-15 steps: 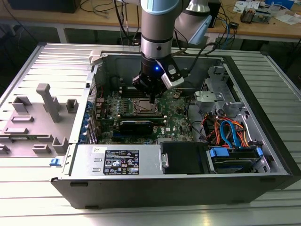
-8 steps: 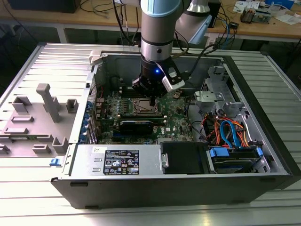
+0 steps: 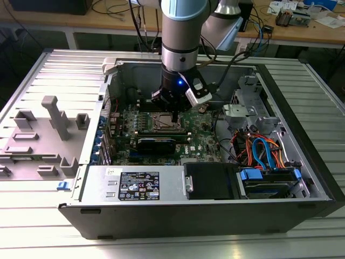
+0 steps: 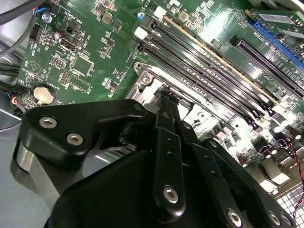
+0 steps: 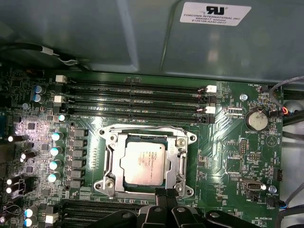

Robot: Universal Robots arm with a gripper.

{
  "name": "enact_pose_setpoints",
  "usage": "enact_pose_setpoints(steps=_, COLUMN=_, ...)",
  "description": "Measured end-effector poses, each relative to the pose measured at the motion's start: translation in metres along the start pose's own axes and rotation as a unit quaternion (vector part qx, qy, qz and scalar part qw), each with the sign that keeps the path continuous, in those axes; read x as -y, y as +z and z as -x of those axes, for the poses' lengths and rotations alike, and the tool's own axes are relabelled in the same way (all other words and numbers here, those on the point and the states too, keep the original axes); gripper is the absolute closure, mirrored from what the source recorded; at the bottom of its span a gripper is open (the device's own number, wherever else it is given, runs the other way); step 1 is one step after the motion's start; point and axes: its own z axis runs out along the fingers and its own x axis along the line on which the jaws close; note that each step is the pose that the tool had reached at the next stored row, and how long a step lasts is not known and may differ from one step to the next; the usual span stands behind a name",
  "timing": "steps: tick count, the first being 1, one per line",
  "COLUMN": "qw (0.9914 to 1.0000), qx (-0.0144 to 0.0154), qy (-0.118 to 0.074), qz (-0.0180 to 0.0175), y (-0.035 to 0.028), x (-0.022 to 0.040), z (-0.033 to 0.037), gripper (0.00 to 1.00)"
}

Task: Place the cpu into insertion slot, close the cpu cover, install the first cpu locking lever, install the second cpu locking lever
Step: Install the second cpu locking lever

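Now, exterior view: gripper (image 3: 176,115) low over insertion slot (image 3: 163,123) inside open computer case (image 3: 302,140). First wrist view: cpu (image 5: 142,163) seated in slot, cpu cover (image 5: 110,159) lying flat around it; fingertips just beside cover edge. Second wrist view: fingers (image 4: 166,123) closed together, holding nothing, apparently positioned for pressing.

Silver-grey cylindrical arm (image 3: 180,32) with pale blue joint cap, blue light near wrist, black gripper (image 4: 164,102) linkages studded with silver screws
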Motion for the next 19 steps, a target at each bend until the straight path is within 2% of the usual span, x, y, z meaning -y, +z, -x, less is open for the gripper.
enact_pose_setpoints(steps=8, qw=1.00000, qx=0.0000, qy=0.000, qz=0.0000, y=-0.0015, x=0.0007, z=0.0001, gripper=0.89)
enact_pose_setpoints(steps=14, qw=1.00000, qx=0.0000, qy=0.000, qz=0.0000, y=-0.0016, x=0.0101, z=-0.0007, gripper=0.89)
enact_pose_setpoints(steps=15, qw=1.00000, qx=0.0002, qy=0.000, qz=0.0027, y=-0.0016, x=0.0127, z=-0.0008, gripper=0.89)
enact_pose_setpoints(steps=18, qw=0.99982, qx=0.0013, qy=0.000, qz=0.0191, y=-0.0017, x=0.0149, z=-0.0010, gripper=0.89)
enact_pose_setpoints(steps=19, qw=0.99974, qx=0.0015, qy=0.000, qz=0.0227, y=-0.0017, x=0.0157, z=-0.0011, gripper=0.89)
